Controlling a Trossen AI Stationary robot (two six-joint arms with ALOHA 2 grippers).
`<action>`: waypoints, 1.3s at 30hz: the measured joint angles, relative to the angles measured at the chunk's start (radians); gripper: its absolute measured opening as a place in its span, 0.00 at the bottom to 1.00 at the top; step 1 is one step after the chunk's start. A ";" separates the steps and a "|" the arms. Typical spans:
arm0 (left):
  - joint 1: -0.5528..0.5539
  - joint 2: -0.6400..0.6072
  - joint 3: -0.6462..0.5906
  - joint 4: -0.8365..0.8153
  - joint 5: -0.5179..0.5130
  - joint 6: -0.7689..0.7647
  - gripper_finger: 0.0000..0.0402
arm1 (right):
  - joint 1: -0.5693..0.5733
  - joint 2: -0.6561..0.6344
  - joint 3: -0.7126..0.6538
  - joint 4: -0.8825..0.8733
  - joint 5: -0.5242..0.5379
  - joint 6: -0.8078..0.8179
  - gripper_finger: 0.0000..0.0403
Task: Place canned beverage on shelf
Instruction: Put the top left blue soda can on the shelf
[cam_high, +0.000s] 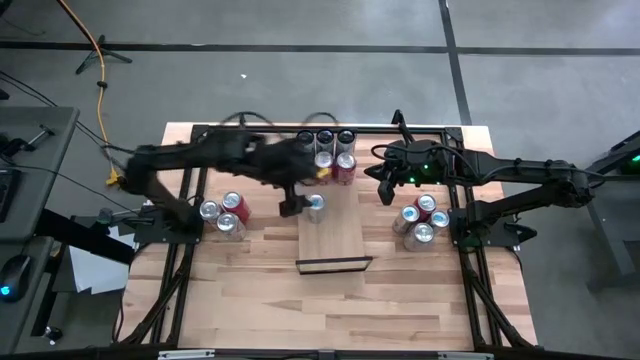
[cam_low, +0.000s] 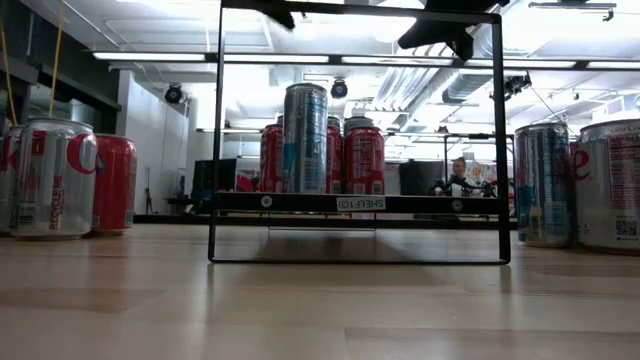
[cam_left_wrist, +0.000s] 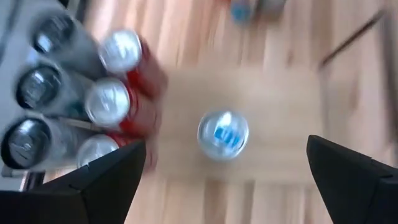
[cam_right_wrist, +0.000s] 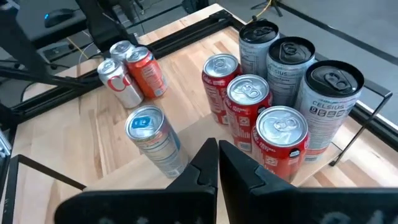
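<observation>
A silver canned beverage with a blue tab stands upright on its base about midway along the shelf, a pale board with a black lip at its near end. My left gripper hangs open just left of the can and above it. Its two fingers are spread wide, and the can stands apart from both. My right gripper is shut on nothing and held above the table, right of the shelf's far end.
Red and tall silver cans cluster on the shelf's far end. More cans stand left and right of it. In the low view a black wire frame rises at the shelf's near end.
</observation>
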 joint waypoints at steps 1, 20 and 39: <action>-0.005 -0.048 -0.053 0.066 0.000 -0.015 0.96 | 0.000 0.000 0.000 0.000 0.000 0.000 0.00; -0.085 -0.595 -0.838 0.849 -0.028 -0.330 0.96 | 0.001 0.000 0.000 0.053 -0.062 -0.007 0.00; -0.093 -0.669 -0.891 0.949 -0.152 -0.306 0.04 | 0.001 0.001 0.000 0.077 -0.095 0.135 0.00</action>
